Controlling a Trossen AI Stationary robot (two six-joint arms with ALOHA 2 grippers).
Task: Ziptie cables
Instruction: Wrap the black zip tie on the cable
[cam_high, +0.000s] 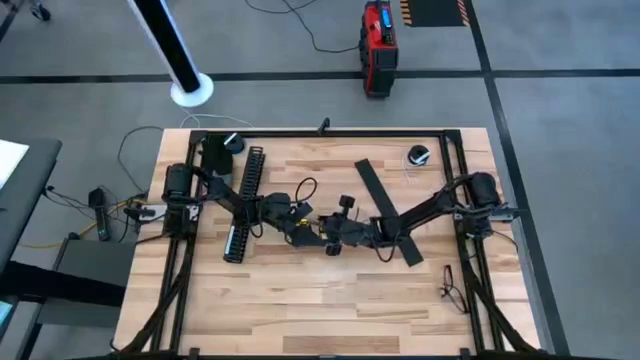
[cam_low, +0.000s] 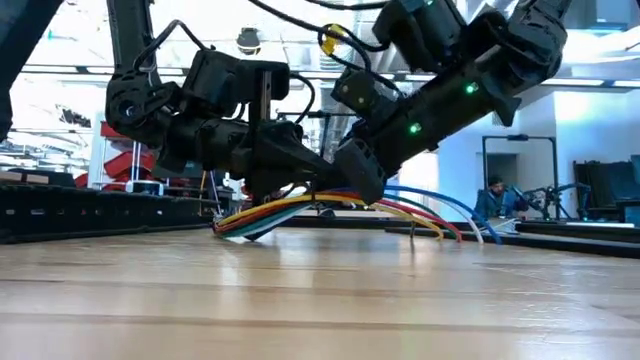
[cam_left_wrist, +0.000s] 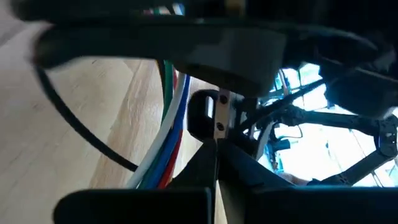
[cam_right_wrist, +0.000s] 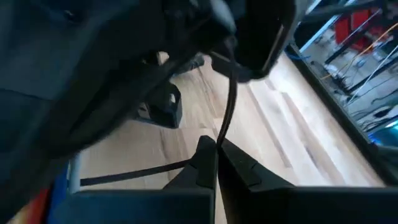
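1. Cables lay fanned on the table mid-table, under both tools.
2. Left tool and right tool met there; right had a black wire, couldn't tell left's grip.
3. Wires looked light and floppy, so pinching them near the bunched end seemed best.

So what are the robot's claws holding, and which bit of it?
Both grippers meet over the cables at mid-table. The left gripper and right gripper sit near the bundle's middle, ends fanning free, and the right one pinches a black wire, but whether the left one actually pinches any cannot be told.
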